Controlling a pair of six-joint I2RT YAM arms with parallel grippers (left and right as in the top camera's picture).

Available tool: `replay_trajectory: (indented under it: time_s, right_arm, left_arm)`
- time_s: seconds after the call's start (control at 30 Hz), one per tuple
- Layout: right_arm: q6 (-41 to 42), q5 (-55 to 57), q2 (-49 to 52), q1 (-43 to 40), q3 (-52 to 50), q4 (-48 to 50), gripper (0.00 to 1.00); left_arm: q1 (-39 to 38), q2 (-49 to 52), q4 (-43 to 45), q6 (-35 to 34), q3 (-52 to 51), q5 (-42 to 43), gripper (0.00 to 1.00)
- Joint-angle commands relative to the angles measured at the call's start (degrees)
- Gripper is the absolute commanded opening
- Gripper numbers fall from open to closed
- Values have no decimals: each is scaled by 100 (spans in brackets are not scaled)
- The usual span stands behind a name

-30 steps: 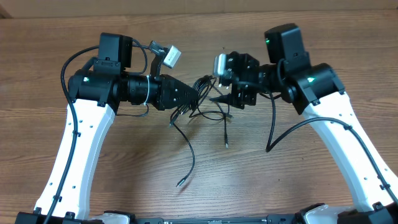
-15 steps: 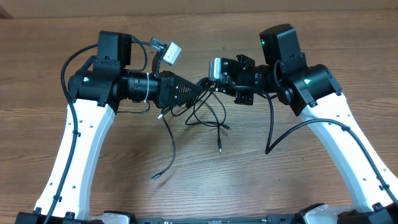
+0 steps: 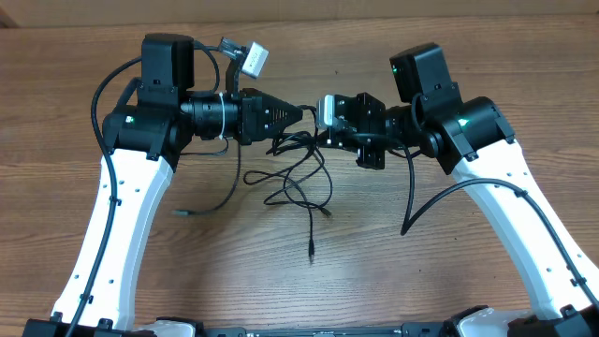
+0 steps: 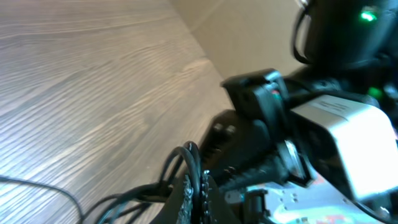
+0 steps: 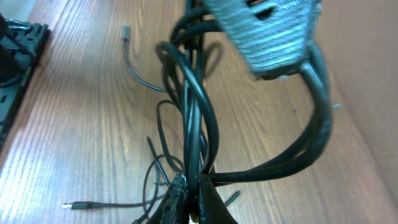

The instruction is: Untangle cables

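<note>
Both pinching the cables (image 3: 301, 178), left gripper (image 3: 296, 114) at nine o'clock and right gripper (image 5: 188, 186) at three apparently stretch the tangle to loosen it.

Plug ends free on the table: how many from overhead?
3. One plug end lies far left, one just below the cables, one lowest in view. Others may be hidden in the bundle.

No lettering, brand or number is legible; faint print on the white camera housing (image 4: 348, 130) is too blurred to read.

Blk cables (image 5: 195, 124) btwn closed jaws
</note>
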Motion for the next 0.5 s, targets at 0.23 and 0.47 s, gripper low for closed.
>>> replay_trajectory:
  time_s: [0.23, 0.47]
  right_arm:
    - [332, -184, -96, 37, 109, -376, 4]
    - [820, 442, -96, 26, 109, -798, 4]
  left_arm:
    - [4, 28, -282, -227, 94, -1965, 4]
    - [4, 33, -815, -221, 92, -2524, 4]
